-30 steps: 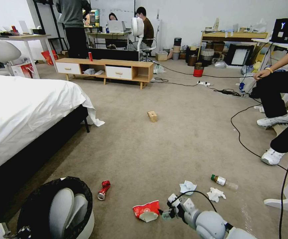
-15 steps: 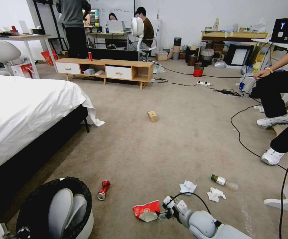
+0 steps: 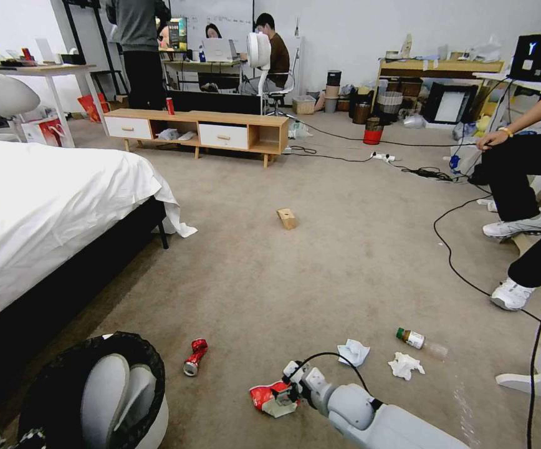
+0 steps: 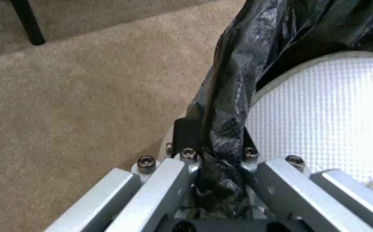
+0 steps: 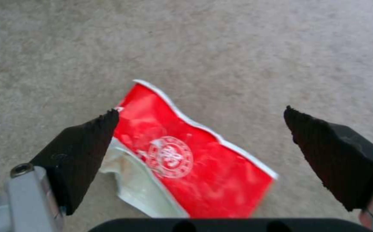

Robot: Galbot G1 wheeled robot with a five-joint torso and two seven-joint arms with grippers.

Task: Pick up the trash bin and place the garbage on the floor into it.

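Your left gripper (image 4: 214, 161) is clamped on the trash bin (image 3: 105, 399) rim by the bed, so hold it level. Right gripper (image 5: 199, 141) sits wide open over the crumpled cup (image 5: 186, 158) on the floor (image 3: 320, 262); drop lower, straddle it, then pinch.

One trash bin (image 3: 90, 399), one crumpled cup (image 3: 273, 397) (flattened), one crushed can (image 3: 194, 357), two tissue wads (image 3: 353, 352), one bottle (image 3: 420, 341), one cardboard box (image 3: 287, 218)

I see beige carpet floor (image 3: 320, 262) carrying litter: a crumpled paper cup (image 3: 270, 399), crushed red can (image 3: 194, 357), two tissue wads (image 3: 353, 352), a bottle (image 3: 420, 342), cardboard box (image 3: 287, 218), black cables (image 3: 451, 255).
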